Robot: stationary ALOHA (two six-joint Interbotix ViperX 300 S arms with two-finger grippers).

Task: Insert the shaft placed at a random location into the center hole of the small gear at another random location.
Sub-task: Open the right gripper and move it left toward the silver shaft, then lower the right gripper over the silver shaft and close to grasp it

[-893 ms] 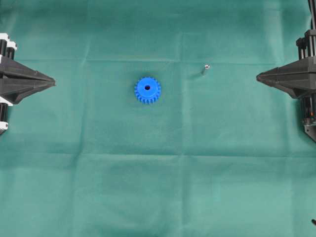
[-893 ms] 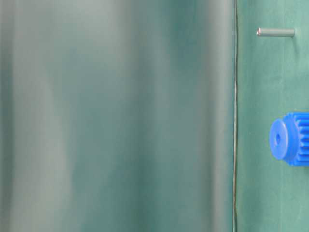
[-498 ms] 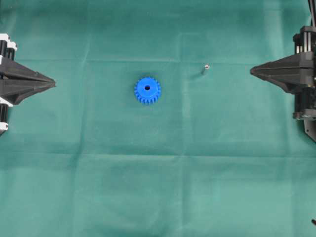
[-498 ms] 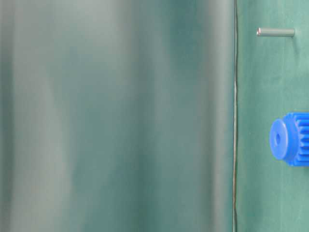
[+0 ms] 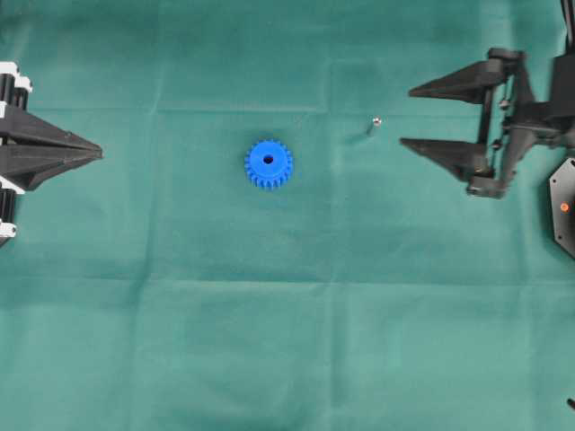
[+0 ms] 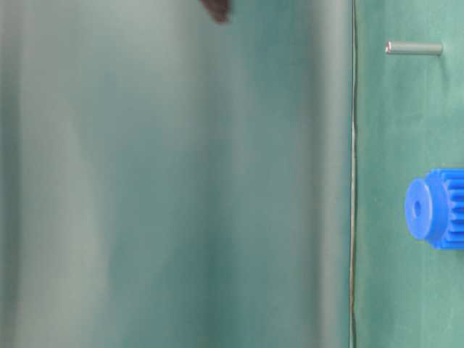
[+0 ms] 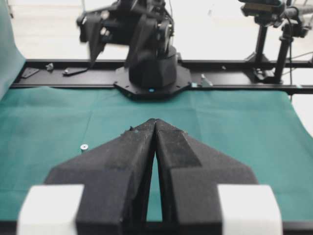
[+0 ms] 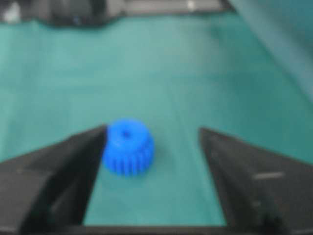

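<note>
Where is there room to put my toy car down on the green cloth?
The whole lower half of the green cloth, below the small gear, is bare. So is the strip between the left hand and the gear. It's tighter near the shaft, where the open right hand reaches in.

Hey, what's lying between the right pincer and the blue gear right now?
In the overhead view, the shaft stands on the green cloth between the open right pincer and the small gear, nearer the pincer. Nothing else is there.
</note>
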